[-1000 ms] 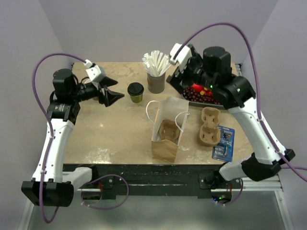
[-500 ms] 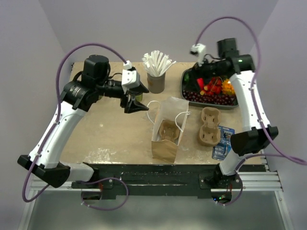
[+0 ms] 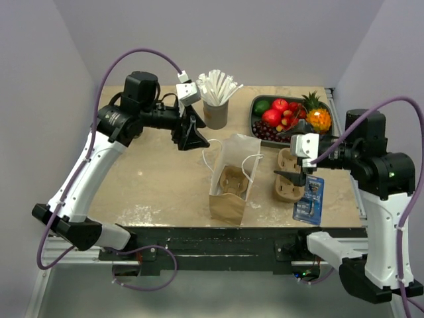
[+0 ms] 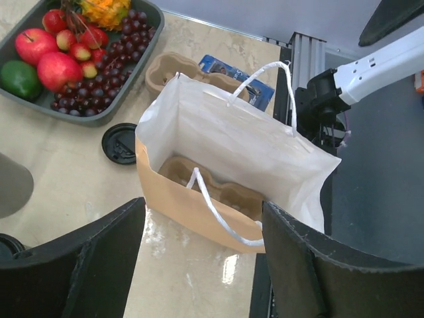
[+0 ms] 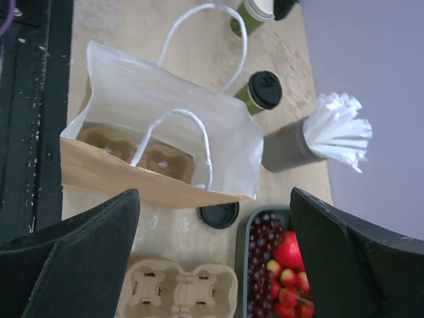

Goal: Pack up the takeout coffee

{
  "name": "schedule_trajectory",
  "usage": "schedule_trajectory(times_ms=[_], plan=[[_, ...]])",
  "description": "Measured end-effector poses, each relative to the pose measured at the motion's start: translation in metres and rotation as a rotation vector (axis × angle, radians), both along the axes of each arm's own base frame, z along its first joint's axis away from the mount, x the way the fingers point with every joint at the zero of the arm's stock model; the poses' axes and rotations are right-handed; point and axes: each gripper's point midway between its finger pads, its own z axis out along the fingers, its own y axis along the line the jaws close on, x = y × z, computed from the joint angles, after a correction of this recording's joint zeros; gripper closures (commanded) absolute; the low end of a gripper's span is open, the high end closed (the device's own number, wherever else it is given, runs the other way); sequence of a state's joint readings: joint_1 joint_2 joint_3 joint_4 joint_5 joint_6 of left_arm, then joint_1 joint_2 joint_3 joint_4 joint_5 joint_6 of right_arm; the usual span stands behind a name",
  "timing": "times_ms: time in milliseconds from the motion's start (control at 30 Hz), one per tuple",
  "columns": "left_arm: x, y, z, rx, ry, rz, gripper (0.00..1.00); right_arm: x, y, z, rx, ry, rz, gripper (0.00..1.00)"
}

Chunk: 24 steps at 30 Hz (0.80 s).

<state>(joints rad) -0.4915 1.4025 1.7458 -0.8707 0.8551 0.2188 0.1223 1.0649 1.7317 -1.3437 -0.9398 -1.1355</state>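
Leftmost, the left gripper [image 4: 202, 211] hangs with jaws wide apart, facing the open paper bag [image 5: 165, 99]. The takeout coffee [image 5: 264, 91] stands upright outside those jaws, near the grey cup of straws [image 5: 285, 149]. Further right, the right gripper [image 5: 213, 195] also gapes; the bag stands between it and the coffee.

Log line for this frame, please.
left jaws: open, empty | right jaws: open, empty | coffee: lidded, upright on table, ungripped | bag: upright, open, carrier inside
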Motion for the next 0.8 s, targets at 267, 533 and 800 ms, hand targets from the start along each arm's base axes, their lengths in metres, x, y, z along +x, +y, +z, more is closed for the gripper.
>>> schedule_trajectory(times_ms=[267,533,800], plan=[[-0.002,-0.002,-0.017,0.007,0.095,0.015,0.40,0.010,0.026,-0.038,-0.057,0.100,0.146,0.23],[-0.006,-0.002,-0.033,0.022,0.148,0.004,0.86,0.024,0.043,-0.068,-0.098,0.227,0.185,0.54],[0.000,-0.001,-0.024,0.016,0.107,0.006,1.00,-0.009,0.094,-0.063,-0.071,0.255,0.320,1.00]])
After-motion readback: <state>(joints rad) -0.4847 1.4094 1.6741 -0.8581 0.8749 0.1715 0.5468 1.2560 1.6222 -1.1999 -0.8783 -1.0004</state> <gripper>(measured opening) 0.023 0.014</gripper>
